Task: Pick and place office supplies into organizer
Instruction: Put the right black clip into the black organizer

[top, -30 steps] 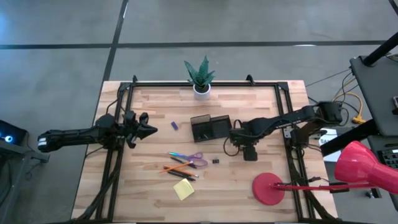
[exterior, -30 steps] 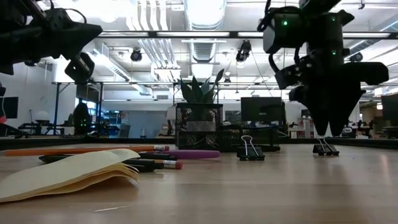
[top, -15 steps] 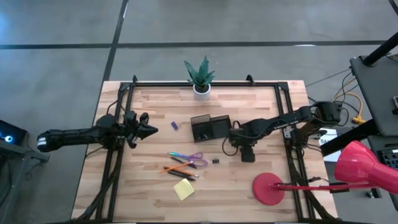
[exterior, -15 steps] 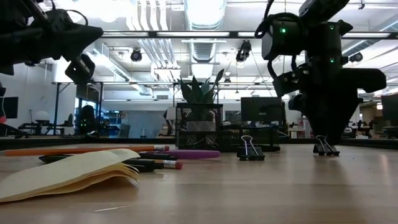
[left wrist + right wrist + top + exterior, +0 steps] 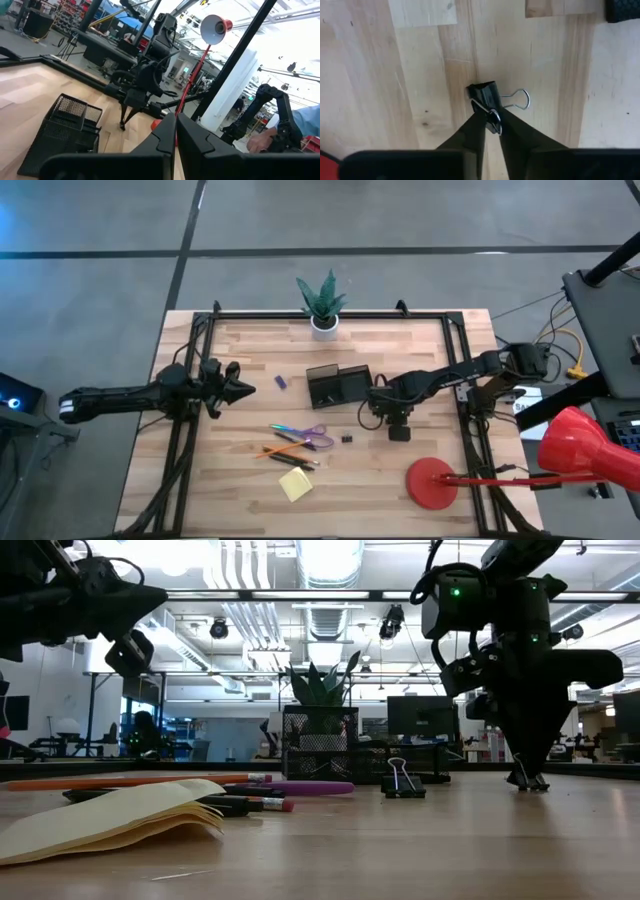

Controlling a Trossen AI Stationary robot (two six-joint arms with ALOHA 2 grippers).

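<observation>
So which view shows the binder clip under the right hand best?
The right wrist view: the binder clip sits pinched between the right hand fingers. The low view shows it small at the tips; the high view hides it; the left wrist view cannot resolve it.

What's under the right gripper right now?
A black binder clip on the bare wooden table, pinched between the right gripper fingertips. Its lower wire handle is partly covered.

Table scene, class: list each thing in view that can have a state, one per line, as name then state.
right pincer: down at the table, shut on binder clip
binder clip: on the wood, pinched by one wire handle
second binder clip: standing free on the table
left pincer: shut, empty, held above the table
organizer: upright on the table
sticky-note pad: flat, top sheets curling
scissors: lying flat
</observation>
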